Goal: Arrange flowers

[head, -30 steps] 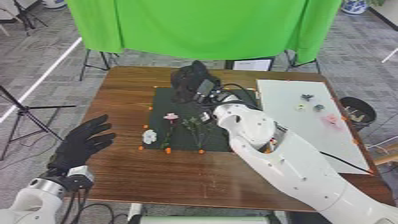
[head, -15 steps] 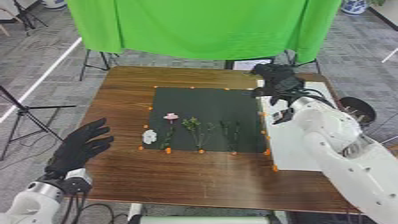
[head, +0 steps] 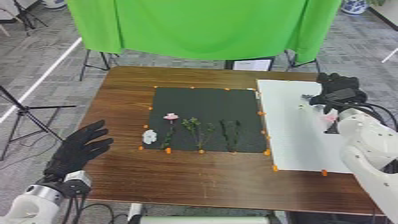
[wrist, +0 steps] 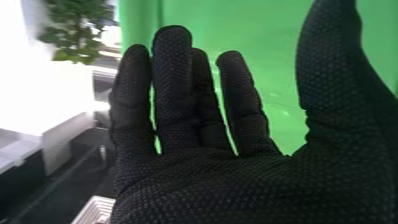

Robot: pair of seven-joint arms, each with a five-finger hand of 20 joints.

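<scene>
I guess I'm about halfway: the pink flower [head: 171, 116], white flower [head: 149, 136] and green stems [head: 191, 123] lie on the dark mat [head: 209, 102], small blooms [head: 308, 97] on the white sheet [head: 302, 145] are left, and my right robot hand [head: 339, 89] is spread and empty.

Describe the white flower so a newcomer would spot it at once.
On the brown table lies a dark mat, left of a white sheet. By the mat's near left corner lies the white flower. It is a broad white bloom, unlike the pink flower beyond it on a long stem.
</scene>
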